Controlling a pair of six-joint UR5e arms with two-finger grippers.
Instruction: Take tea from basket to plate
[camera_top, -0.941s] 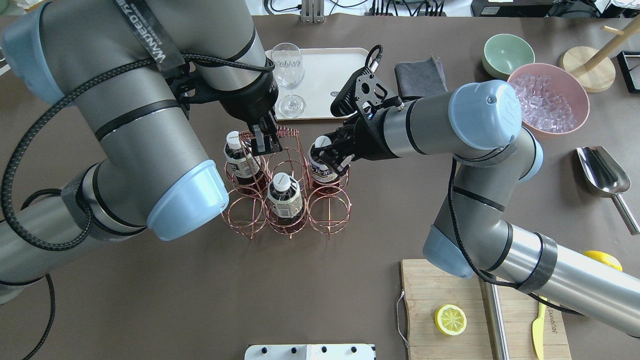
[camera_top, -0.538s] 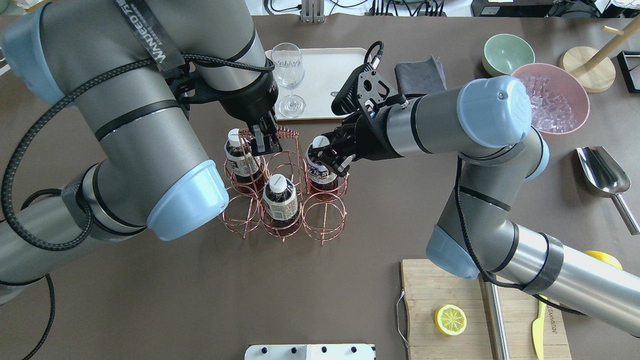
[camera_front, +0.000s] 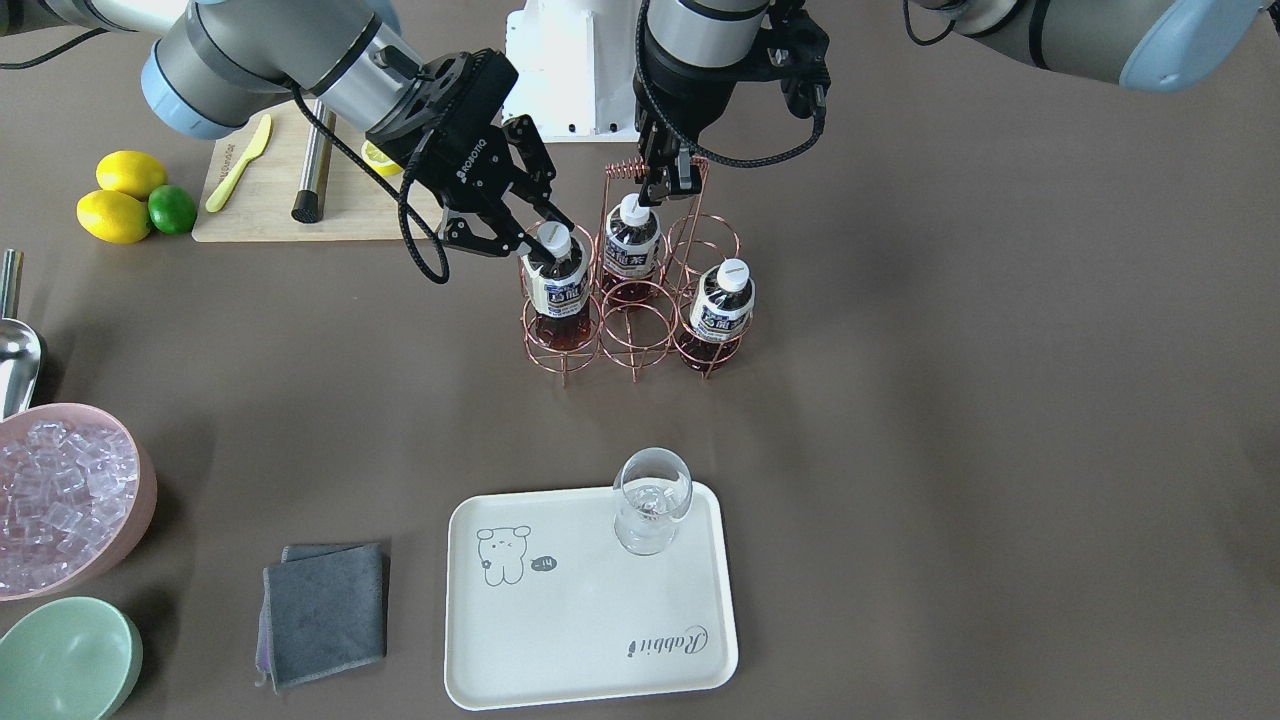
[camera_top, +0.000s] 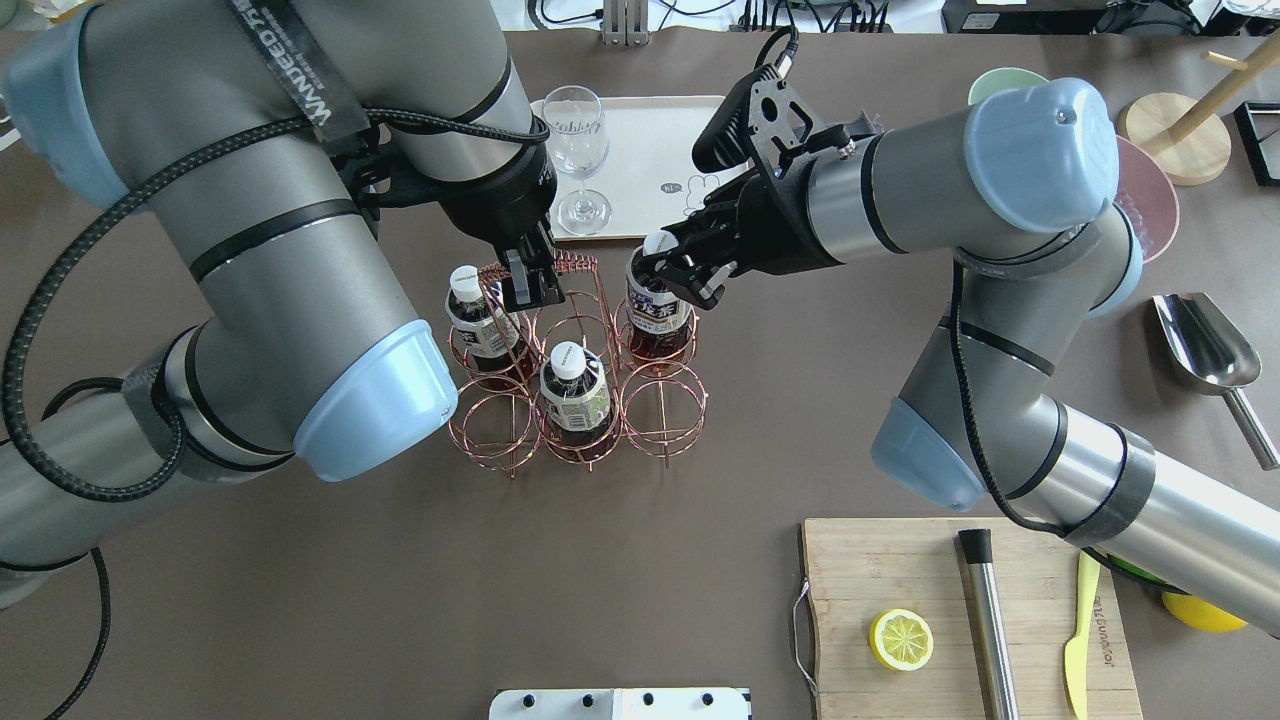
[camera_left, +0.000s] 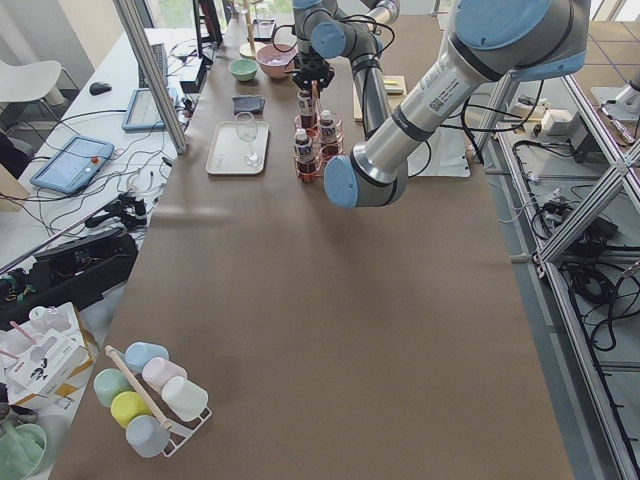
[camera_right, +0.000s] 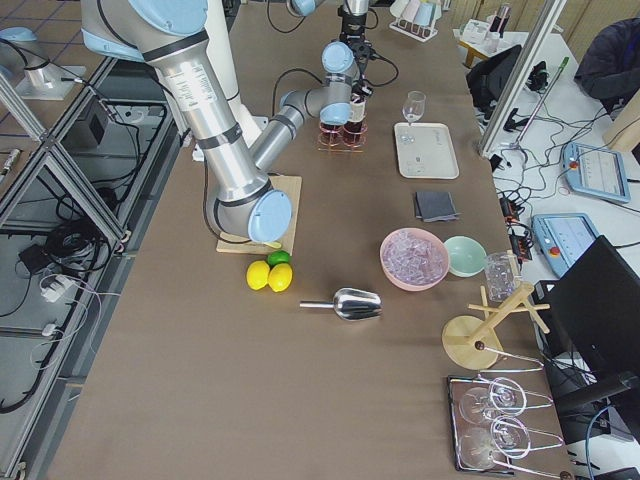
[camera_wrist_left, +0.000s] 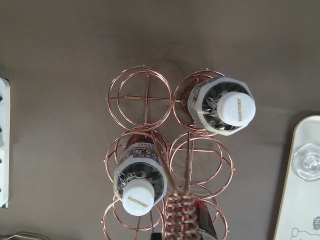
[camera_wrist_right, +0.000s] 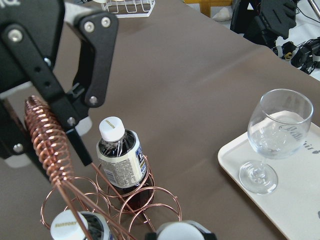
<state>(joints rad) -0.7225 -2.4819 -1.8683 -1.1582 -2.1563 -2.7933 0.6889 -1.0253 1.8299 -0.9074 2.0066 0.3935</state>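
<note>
The copper wire basket (camera_top: 663, 378) stands mid-table with three tea bottles. My right gripper (camera_top: 672, 262) is shut on the cap and neck of the back-right tea bottle (camera_top: 655, 318), raised a little but still within its ring; it also shows in the front view (camera_front: 560, 290). My left gripper (camera_top: 530, 280) is shut on the coiled handle (camera_top: 575, 265). Two other bottles (camera_top: 480, 322) (camera_top: 575, 392) sit in their rings. The cream plate (camera_top: 650, 150) lies beyond the basket with a wine glass (camera_top: 578, 150) on it.
A pink bowl of ice (camera_front: 60, 500), a green bowl (camera_front: 65, 660) and a grey cloth (camera_front: 325, 610) lie near the plate. A cutting board (camera_top: 900, 570) with a lemon half, a knife and a steel rod is at front right. A metal scoop (camera_top: 1205, 345) lies far right.
My right gripper has risen and shifted towards the plate, drawing its bottle up in the ring. The basket rocked slightly. My left gripper has stayed on the handle.
</note>
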